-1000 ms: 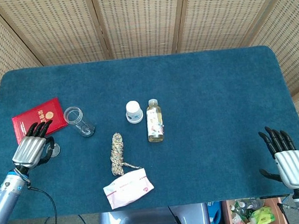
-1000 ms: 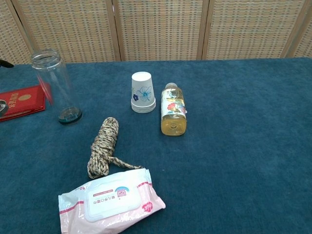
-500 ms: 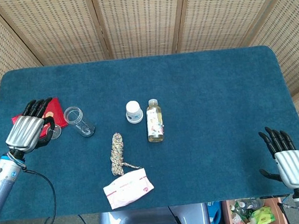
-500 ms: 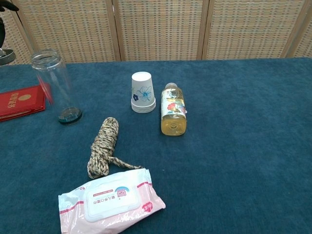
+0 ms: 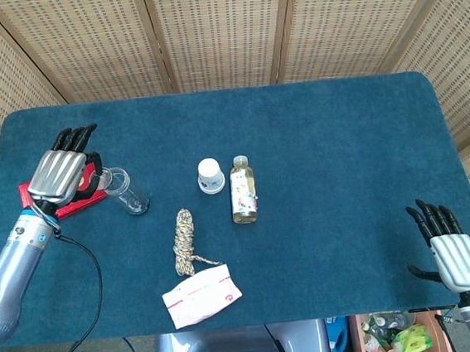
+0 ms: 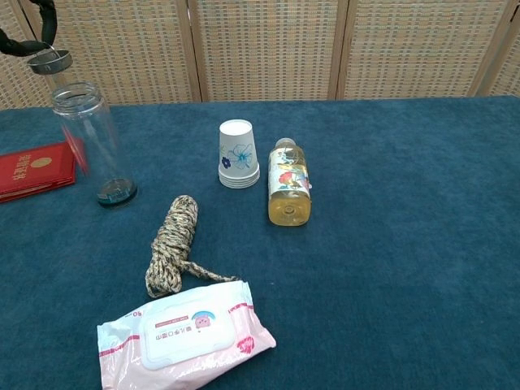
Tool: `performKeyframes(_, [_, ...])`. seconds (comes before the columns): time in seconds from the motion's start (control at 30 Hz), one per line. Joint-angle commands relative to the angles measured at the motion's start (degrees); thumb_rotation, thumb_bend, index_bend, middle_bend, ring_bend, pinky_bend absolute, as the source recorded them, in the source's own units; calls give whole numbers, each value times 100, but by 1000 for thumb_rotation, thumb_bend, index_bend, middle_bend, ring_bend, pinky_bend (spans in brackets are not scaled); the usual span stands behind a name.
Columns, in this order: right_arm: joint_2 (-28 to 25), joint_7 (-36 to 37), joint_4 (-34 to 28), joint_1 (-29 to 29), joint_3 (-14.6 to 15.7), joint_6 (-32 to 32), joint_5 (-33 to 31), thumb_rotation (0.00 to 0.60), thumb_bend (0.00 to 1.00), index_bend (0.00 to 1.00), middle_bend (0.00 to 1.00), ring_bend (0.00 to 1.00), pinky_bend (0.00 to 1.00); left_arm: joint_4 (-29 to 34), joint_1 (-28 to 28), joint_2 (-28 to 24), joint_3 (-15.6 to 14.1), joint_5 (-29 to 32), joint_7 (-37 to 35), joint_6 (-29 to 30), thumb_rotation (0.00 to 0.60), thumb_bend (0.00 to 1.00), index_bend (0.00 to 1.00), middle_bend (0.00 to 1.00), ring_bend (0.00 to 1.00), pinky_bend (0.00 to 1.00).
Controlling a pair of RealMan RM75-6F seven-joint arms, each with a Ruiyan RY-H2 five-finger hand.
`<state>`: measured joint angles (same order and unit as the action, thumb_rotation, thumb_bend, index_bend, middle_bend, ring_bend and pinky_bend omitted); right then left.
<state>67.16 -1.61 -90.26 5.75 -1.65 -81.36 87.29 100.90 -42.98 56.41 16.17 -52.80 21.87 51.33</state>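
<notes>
My left hand [image 5: 61, 172] hovers over the red booklet [image 6: 34, 169] at the table's left side and pinches a small round lid [image 6: 49, 59]. In the chest view the lid hangs just above and a little left of the open mouth of the upright clear jar [image 6: 91, 142]. In the head view the jar [image 5: 124, 189] stands right beside the hand. My right hand [image 5: 452, 248] hovers open at the near right corner of the table, fingers spread, holding nothing.
On the blue table [image 5: 341, 149] a stack of paper cups [image 5: 210, 176] stands beside a lying bottle of yellow drink [image 5: 242, 189]. A coil of rope [image 5: 185, 241] and a pack of wipes [image 5: 201, 295] lie nearer the front edge.
My left hand has lifted the lid off the table and carried it back and right, over the red booklet, up to the jar's mouth. The right hand has stayed put.
</notes>
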Motion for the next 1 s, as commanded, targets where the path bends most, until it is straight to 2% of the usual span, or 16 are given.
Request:
performKeyframes(0.03, [8,30,26,13,-9,42,-43,600,0,67,0,0,0,-127,-218,151,26,247,186,-62,600,468,576,0,0,0])
performKeyframes(0.4, [22,140,108,32,-45,111,-157,600,0,67,0,0,0,-383,-636,483,-132,763,554,-106,600,468,576,0,0,0])
performKeyframes(1.0, [51,134,124,44,-59,110,-180,600,0,67,0,0,0,-407,-714,506,-423,880,574,-13,600,468,576,0,0,0])
